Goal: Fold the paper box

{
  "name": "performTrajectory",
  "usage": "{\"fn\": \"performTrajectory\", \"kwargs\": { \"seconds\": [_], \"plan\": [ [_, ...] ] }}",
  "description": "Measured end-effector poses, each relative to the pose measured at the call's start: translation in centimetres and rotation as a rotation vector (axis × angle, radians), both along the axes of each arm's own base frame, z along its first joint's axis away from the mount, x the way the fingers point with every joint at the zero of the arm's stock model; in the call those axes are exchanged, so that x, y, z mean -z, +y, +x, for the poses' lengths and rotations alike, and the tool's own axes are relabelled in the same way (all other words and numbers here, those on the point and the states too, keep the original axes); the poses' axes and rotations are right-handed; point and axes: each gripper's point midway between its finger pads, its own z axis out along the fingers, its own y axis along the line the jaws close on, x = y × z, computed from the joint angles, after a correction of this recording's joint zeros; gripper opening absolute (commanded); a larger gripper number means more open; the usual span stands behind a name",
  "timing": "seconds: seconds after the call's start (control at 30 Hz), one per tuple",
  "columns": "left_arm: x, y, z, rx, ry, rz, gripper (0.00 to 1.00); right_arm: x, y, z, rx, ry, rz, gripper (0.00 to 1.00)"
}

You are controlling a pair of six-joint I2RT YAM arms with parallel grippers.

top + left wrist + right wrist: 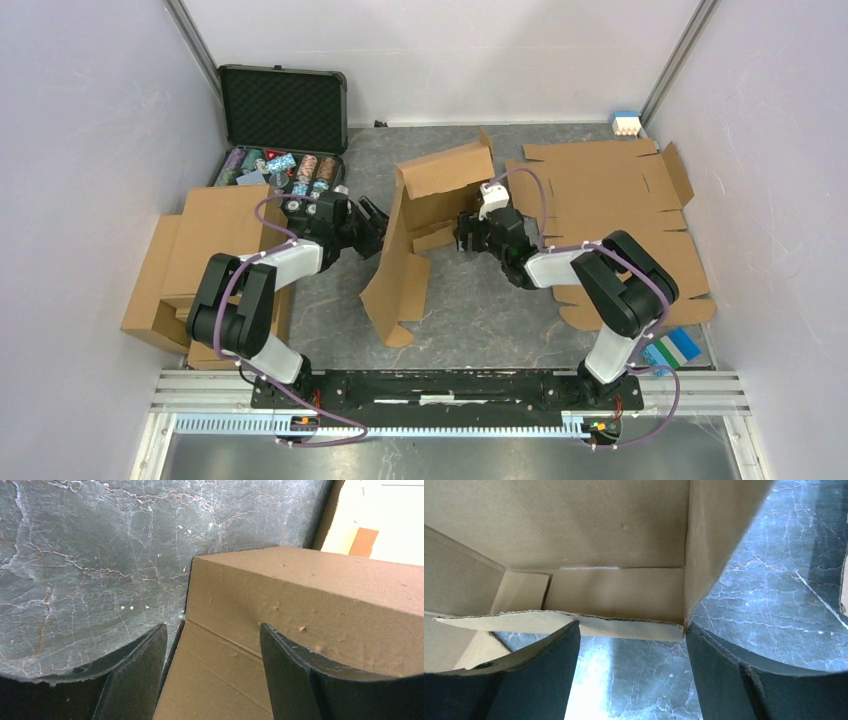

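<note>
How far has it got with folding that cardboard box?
Partly there, it seems. Done: the paper box has some walls creased up and is not lying flat. In hand: the left tool and right tool flank it, both open, gripping nothing. Left: its flaps hang loose and nothing is closed into a finished box.

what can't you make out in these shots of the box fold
Top view: whether the left tool or right tool touches the paper box; the gaps are too small to tell.
Left wrist view: only one box corner shows; the frame edges cut off the rest.
Right wrist view: the box's upper walls, cut off by the top edge.
</note>
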Motion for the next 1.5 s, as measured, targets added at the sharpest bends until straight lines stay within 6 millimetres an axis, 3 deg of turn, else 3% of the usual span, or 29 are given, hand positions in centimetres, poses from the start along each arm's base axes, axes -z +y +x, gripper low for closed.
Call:
{"fn": "performTrajectory", "kwargs": {
  "seconds": [0.3, 0.63, 0.73, 0.87, 0.93, 1.17, 1.5],
  "plan": [
    [0.2, -0.3, 0.1, 0.008, 0.005, 0.000, 0.73, 2.5, -0.6, 2.2, 0.095, 0.064, -0.079, 0.81],
    [0.6, -1.0, -0.1, 0.027, 0.016, 0.003, 0.73, 2.7, -1.6, 3.0, 0.166, 0.073, -0.120, 0.69],
    [0.6, -1.0, -0.2, 0.027, 0.016, 0.004, 0.73, 2.7, -2.3, 1.7, 0.161, 0.083, -0.114, 0.56],
    [0.5, -1.0, -0.1, 0.028, 0.017, 0.007, 0.73, 2.6, -2.6, -0.3, 0.130, 0.104, -0.078, 0.10],
    [0.5, -0.9, -0.1, 0.028, 0.019, 0.009, 0.73, 2.3, -2.1, -0.9, 0.102, 0.110, -0.033, 0.02],
    [-0.8, 0.5, 0.2, 0.006, 0.009, 0.022, 0.75, -0.2, 1.7, -1.3, -0.028, 0.083, 0.154, 0.00],
    [-6.3, 1.2, 3.0, -0.008, -0.109, 0.037, 0.79, -3.0, 5.0, 0.6, -0.104, 0.029, 0.275, 0.06]
  ]
}}
